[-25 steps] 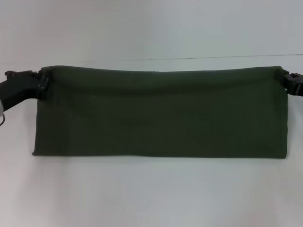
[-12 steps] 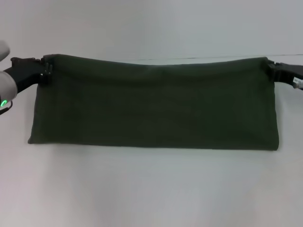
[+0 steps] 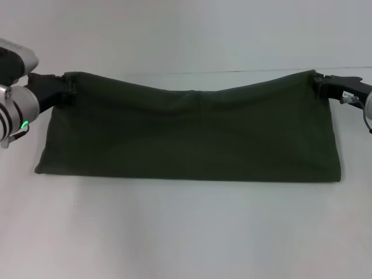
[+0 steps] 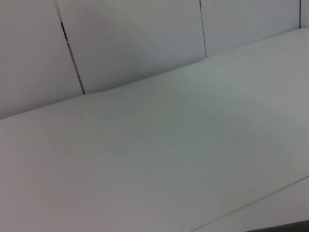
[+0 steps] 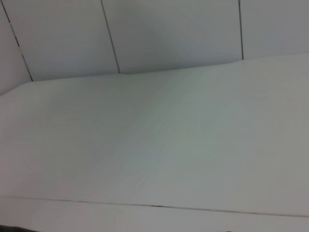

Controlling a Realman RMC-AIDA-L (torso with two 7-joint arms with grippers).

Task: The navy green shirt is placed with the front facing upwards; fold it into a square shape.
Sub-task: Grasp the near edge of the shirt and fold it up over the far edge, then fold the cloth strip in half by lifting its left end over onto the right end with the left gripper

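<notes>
Head view: the navy green shirt [image 3: 189, 136] is folded into a wide horizontal band, spanning most of the white table [image 3: 186, 232] from 9 o'clock to 3 o'clock. No lettering or neck label visible on the face that shows, just plain dark olive cloth.

Left gripper [image 3: 68, 92] sits at about 10 o'clock, clamped on the shirt's far-left corner. Right gripper [image 3: 318, 87] sits at about 2 o'clock, clamped on the far-right corner. Both corners are pinched between black fingers, so each claw is closed on fabric.

The far edge of the shirt runs between the two grippers and sags in the middle – both corners ride higher than the centre, with the dip slightly right of centre near 12 o'clock. A faint vertical crease drops from that low point. The near edge is straight and lies along the table, toward 6 o'clock from the grippers; its left corner sticks out a little past the left gripper's side, and the right corner sits below and slightly outboard of the right gripper.

Left arm's silver wrist segment with a green light [image 3: 23, 124] shows at 9 o'clock, at the frame edge.

Both wrist views show only bare table surface and the panelled wall [image 4: 130, 38] behind it – no shirt or fingers identifiable there
</notes>
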